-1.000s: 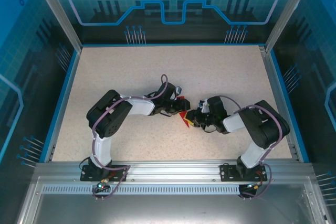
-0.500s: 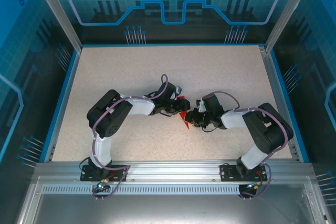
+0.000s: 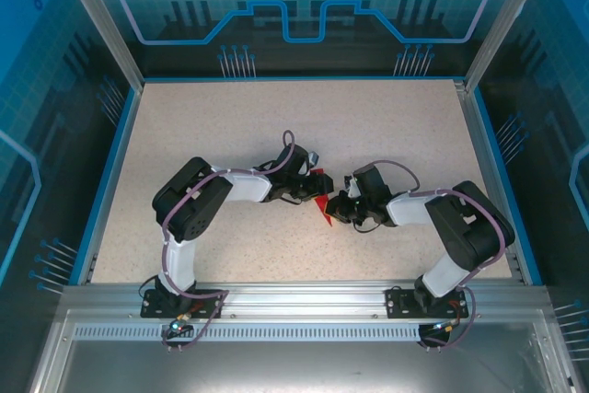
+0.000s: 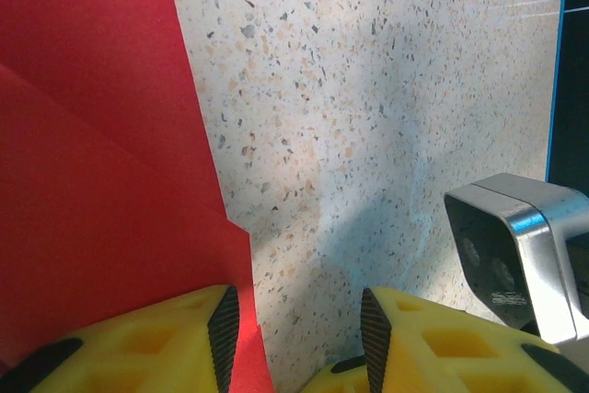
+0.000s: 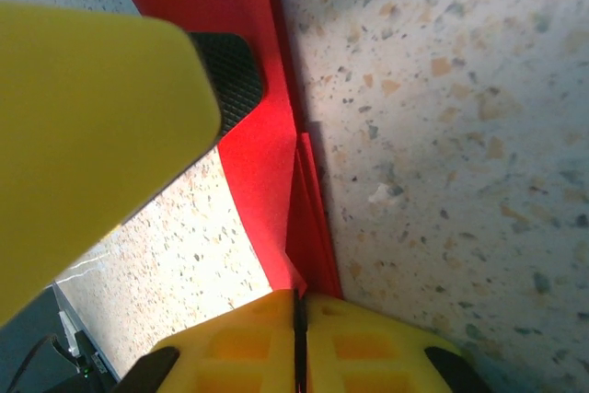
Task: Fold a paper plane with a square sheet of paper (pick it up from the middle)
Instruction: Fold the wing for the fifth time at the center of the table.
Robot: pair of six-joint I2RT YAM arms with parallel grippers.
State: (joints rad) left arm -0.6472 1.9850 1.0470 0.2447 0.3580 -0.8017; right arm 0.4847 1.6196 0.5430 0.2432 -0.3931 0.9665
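Right hand [image 5: 296, 306] has just pinched shut on folded edge of red paper [image 5: 267, 135], my L hand [image 4: 299, 329] half-open, pressing it to bench [image 5: 442, 135], so crease prob. gets sharpened nxt.

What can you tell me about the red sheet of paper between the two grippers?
The sheet of paper is thin, matte, bright red and already folded: overlapping layers with straight creases. It lies on the speckled table between the arms. One finger of the open left gripper rests on it, and the right gripper is shut on its folded edge.
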